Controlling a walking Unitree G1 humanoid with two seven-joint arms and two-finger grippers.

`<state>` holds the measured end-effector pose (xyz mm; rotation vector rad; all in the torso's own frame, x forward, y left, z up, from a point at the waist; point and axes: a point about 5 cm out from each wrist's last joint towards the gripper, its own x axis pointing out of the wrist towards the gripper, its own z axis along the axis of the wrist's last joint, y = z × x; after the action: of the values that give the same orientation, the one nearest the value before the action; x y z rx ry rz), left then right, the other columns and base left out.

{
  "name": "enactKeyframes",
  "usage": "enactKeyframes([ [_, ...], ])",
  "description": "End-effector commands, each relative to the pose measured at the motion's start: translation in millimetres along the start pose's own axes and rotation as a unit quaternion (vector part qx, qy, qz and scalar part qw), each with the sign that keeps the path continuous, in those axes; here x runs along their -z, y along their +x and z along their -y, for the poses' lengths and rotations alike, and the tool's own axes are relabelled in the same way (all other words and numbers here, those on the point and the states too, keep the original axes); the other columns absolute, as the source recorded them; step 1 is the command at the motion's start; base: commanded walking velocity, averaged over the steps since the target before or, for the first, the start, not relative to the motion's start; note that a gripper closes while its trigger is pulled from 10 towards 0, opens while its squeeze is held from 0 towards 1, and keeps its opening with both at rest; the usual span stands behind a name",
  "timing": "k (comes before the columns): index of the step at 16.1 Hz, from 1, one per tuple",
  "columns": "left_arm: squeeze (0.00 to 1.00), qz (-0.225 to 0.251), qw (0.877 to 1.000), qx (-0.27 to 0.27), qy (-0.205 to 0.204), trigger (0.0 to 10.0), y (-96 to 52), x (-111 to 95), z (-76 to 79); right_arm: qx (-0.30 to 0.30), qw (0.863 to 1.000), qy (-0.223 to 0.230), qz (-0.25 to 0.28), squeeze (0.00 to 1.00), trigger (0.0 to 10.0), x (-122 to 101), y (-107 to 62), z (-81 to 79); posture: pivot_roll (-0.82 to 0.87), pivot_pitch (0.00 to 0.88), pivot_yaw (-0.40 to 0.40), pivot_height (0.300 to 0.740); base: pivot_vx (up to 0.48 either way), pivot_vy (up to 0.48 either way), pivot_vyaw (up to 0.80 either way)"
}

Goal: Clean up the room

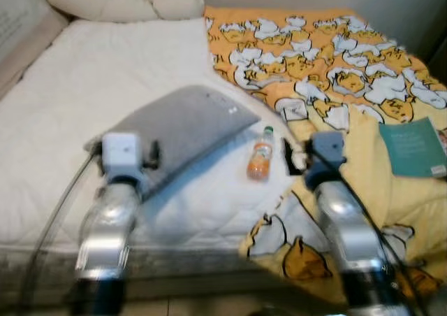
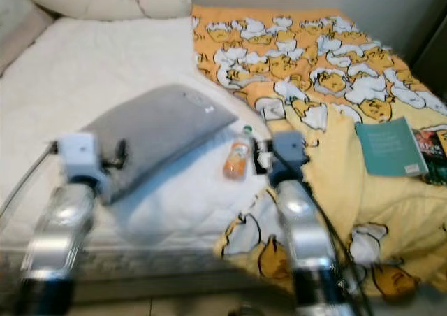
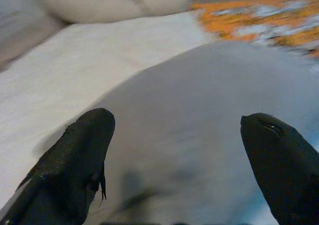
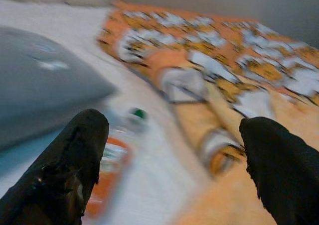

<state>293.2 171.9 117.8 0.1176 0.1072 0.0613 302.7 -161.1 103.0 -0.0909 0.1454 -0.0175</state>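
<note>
The teal book's [image 1: 412, 147] cover writing is too blurred to read, as is the bottle's [image 1: 260, 155] orange label. The bottle lies on the white bed [image 1: 91, 92], just ahead and left of the right gripper [image 4: 169, 160], jaws spread wide. The left gripper [image 3: 174, 155], jaws also apart, hovers over the grey pillow [image 1: 185, 124].

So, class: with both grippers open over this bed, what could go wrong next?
The bottle lies on its side on soft bedding just ahead of the right gripper; a nudge could roll it. The left gripper hovers at the grey pillow and may drag it. The pictures are blurred, so aim may suffer.
</note>
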Motion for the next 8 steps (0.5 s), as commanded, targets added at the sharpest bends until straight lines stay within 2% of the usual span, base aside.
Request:
enactKeyframes([
  [1,0.00,0.003,1.000,-0.006,0.013,10.0,1.9,-1.8,-5.1,-0.004,1.000,-0.001,0.008,1.00,10.0,-4.6,0.6,-2.7,-0.03,0.000,-0.017,0.740,0.304,0.000,0.00],
  [6,0.00,0.002,1.000,-0.006,0.027,10.0,0.3,-0.6,-8.3,-0.017,1.000,-0.005,0.001,1.00,10.0,-1.1,0.2,-7.9,-0.02,0.000,-0.017,0.740,0.300,0.000,0.00],
  [8,0.00,0.003,0.999,-0.008,0.035,10.0,0.3,-0.8,-12.3,-0.045,0.999,-0.020,-0.003,1.00,10.0,1.2,0.5,-15.6,-0.01,0.000,-0.016,0.740,0.277,0.000,0.71],
])
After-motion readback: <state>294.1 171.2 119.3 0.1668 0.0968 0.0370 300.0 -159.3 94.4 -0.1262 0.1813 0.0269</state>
